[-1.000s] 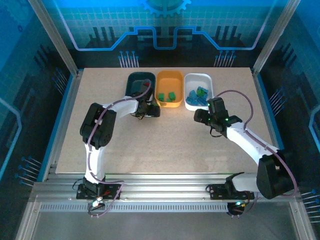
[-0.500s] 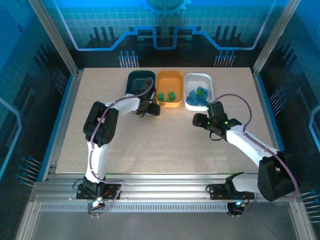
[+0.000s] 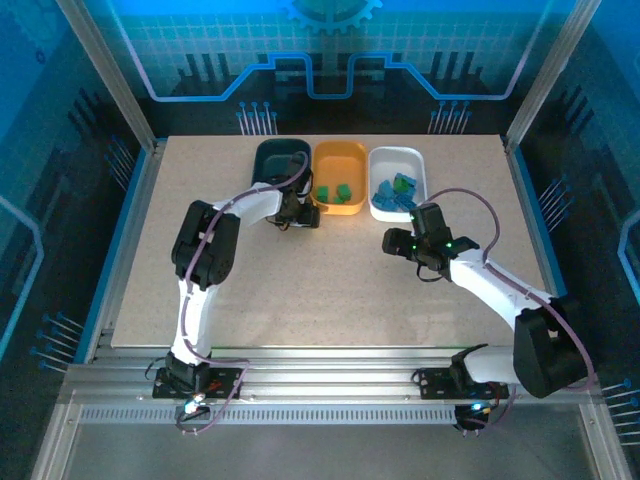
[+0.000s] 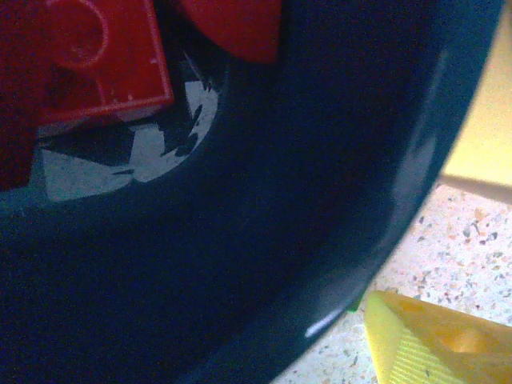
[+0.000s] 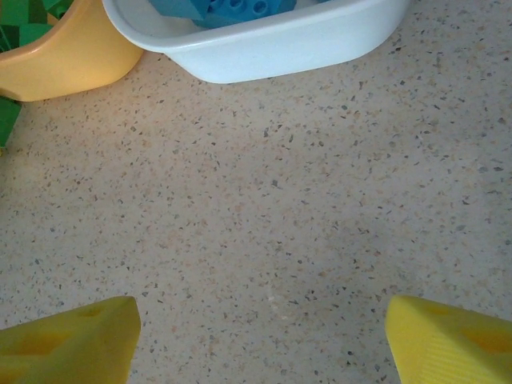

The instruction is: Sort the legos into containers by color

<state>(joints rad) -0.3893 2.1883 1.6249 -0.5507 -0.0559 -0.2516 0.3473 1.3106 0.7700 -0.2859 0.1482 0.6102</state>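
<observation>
Three shallow rounded plastic trays sit in a row on the speckled beige tabletop (image 3: 300, 290). The orange tray (image 3: 340, 158) is in the middle, the dark teal tray (image 3: 280, 160) is just beside it on the left, and the white tray (image 3: 400, 158) is just beside it on the right.

Legos are small studded plastic bricks:
- green bricks (image 3: 335, 191) in the orange tray
- blue bricks (image 3: 393, 192) in the white tray
- red bricks (image 4: 104, 56) in the teal tray

A green piece (image 5: 6, 120) lies on the tabletop at the orange tray's near wall, cut off by the frame edge.

Left tool (image 3: 298, 216) is over the teal tray's near end, just left of the orange tray's near corner. One yellow finger (image 4: 432, 344) shows beside the teal wall, so I can't tell its opening.

Right tool (image 5: 262, 312) is nearer than the orange tray and off to its right, in front of the white tray over bare tabletop. Its fingers are wide apart and hold nothing.
</observation>
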